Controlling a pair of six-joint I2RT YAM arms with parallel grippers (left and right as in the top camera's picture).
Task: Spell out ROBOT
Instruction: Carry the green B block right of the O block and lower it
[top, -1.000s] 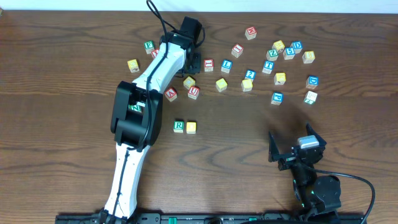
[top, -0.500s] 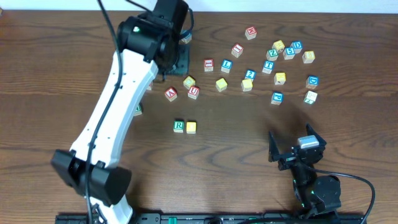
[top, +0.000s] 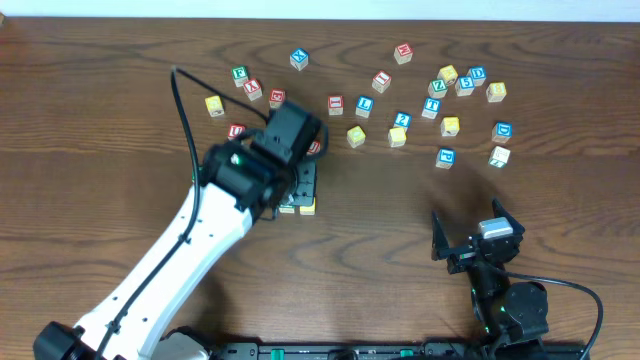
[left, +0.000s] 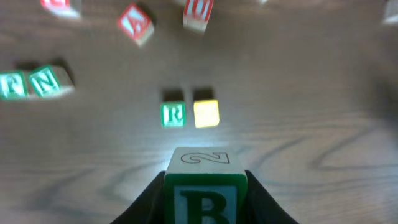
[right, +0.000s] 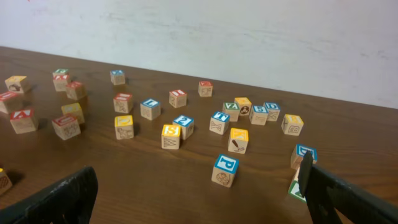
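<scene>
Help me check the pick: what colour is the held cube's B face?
Green on the B cube, clearest from the left wrist view.

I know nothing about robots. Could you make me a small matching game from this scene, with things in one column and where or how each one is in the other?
Things:
1. B cube
2. R cube
3. N cube
4. right claw

Places or states:
a. open, empty
b. beside the F cube
c. gripped in the left claw
d. beside a yellow cube

Pairs: 1-c, 2-d, 3-b, 4-a
</scene>
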